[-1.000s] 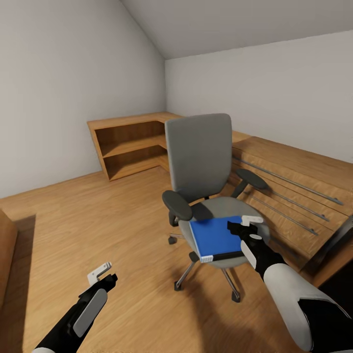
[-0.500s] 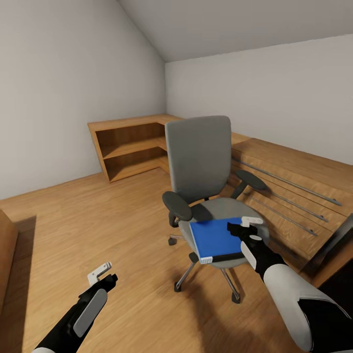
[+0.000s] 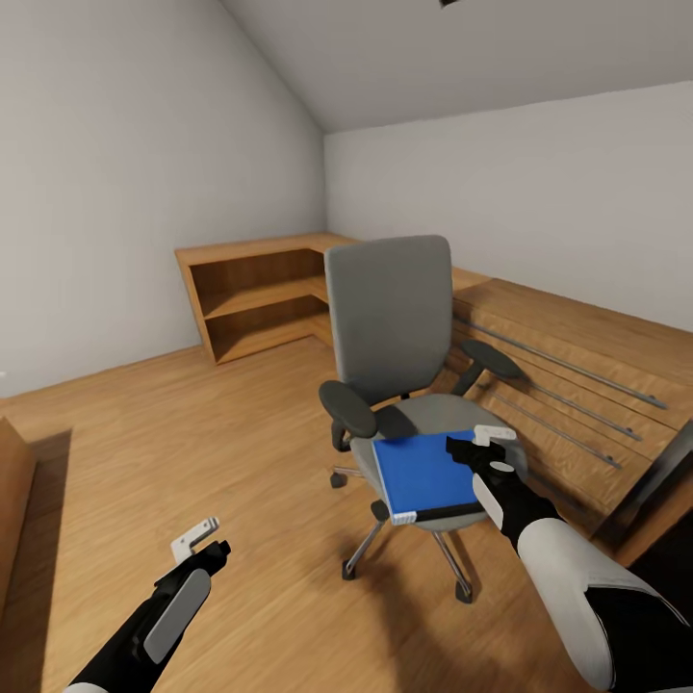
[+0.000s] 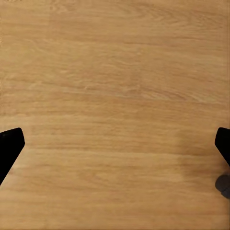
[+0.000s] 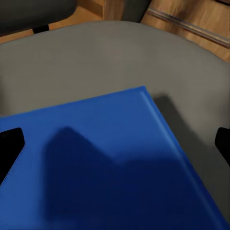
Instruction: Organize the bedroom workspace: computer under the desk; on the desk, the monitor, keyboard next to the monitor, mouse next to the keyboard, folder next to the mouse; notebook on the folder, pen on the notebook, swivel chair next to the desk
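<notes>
The grey swivel chair [image 3: 390, 318] stands in the middle of the wood floor, its back toward the far wall. The bright-blue folder [image 3: 422, 474] lies flat on its seat, black edge toward me. My right gripper [image 3: 478, 445] hovers just over the folder's right side, open. In the right wrist view the folder [image 5: 100, 163] spreads beneath the open right gripper [image 5: 115, 153], whose dark fingertips [image 5: 9, 146] sit at either edge, with grey seat beyond. My left gripper [image 3: 199, 539] hangs low over bare floor at the left, and in the left wrist view this left gripper [image 4: 115, 153] is open with nothing in it.
Low oak shelving [image 3: 255, 289] fills the far corner. An oak cabinet with long metal rails [image 3: 577, 385] runs along the right wall behind the chair. A dark slanted edge [image 3: 664, 472] shows at the right. A wooden piece [image 3: 10, 500] stands at the left edge.
The whole picture has shifted slightly downward, so the camera has tilted up a little. Both arms and the folder keep their places relative to the chair.
</notes>
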{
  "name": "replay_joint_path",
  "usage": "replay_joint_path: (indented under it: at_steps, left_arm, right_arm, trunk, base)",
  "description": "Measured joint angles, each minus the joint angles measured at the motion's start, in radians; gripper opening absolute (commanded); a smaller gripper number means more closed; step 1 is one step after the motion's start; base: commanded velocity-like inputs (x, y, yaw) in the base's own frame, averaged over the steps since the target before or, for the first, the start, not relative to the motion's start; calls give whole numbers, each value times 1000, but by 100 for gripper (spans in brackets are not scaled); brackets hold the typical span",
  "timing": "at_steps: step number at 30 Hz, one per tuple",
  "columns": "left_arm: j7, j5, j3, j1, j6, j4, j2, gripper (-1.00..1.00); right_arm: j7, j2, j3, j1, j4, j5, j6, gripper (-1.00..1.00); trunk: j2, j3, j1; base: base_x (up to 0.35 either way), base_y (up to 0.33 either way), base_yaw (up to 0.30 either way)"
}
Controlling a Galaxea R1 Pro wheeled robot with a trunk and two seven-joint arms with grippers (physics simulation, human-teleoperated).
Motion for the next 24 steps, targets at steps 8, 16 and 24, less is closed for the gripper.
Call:
replay_joint_path:
  at_steps: [8,16,24]
  left_arm:
    - [0,0,0,0,0,1,-1,100]
    - [1,-1,-1,0,-1,1,-8,100]
    - [0,-2,-1,0,-2,1,-16,100]
  right_arm:
    - [0,0,0,0,-1,-2,0,100]
    - [0,0,1,1,-1,-2,-1,100]
    - [1,1,1,0,0,-1,-1,100]
  trunk:
    - [0,6,0]
    - [0,6,0]
    - [0,6,-1]
  base:
    - [0,0,0]
    - [114,0,0]
    - [302,0,0]
